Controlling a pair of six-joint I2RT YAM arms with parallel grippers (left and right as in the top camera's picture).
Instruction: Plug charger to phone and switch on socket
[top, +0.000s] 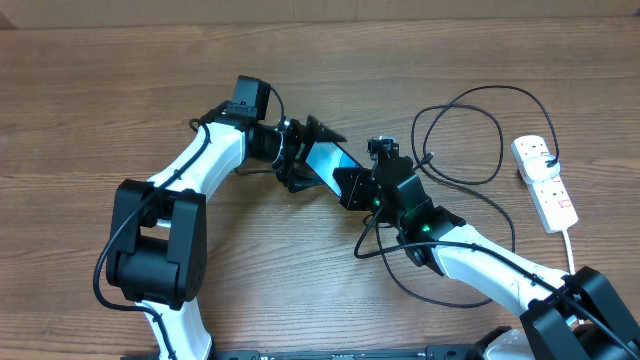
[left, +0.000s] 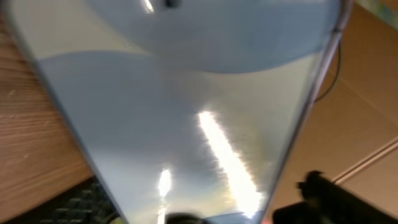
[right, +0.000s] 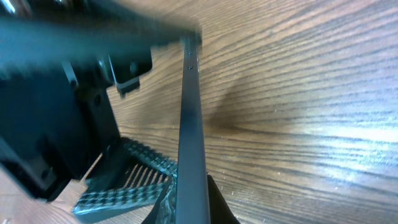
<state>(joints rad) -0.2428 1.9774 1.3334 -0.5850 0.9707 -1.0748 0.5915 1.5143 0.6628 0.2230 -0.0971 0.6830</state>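
Jaws first: L gripper (top: 310, 157) has its fingers spread wide, one on each side of the phone (top: 326, 160) at the phone's 10 o'clock end. From overhead we see them standing wider than the handset, tho we can't tell whether either pad brushes its edge. R gripper (top: 358, 187) is closed tight on the phone's 4 o'clock end. In the R wrist view the phone (right: 189, 124) shows edge-on, a thin dark slab rising straight out of that grip, w/ wood grain beside it.

We find the phone just off the table's ctr, toward 12 o'clock. It lies on a diagonal from 10 to 4 btw the two grippers, light blue screen lit. In the L wrist view the phone (left: 186, 112) fills nearly the whole pic, pale and glossy w/ bright streaks of glare, and wood shows at its 9 o'clock side.

We see the charger (top: 500, 140) as a thin black cable in loose loops on the table (top: 100, 80), approx 2 to 4 o'clock of the phone, part of it passing under the R arm. We can pick out its connector tip.

The socket (top: 545, 180) sits well apart from the phone at 3 o'clock, near the table's edge. It's a white strip angled from 11 to 5, w/ its white cord (top: 572, 245) leaving the 5 o'clock end. The black cable reaches the strip's 11 o'clock end.
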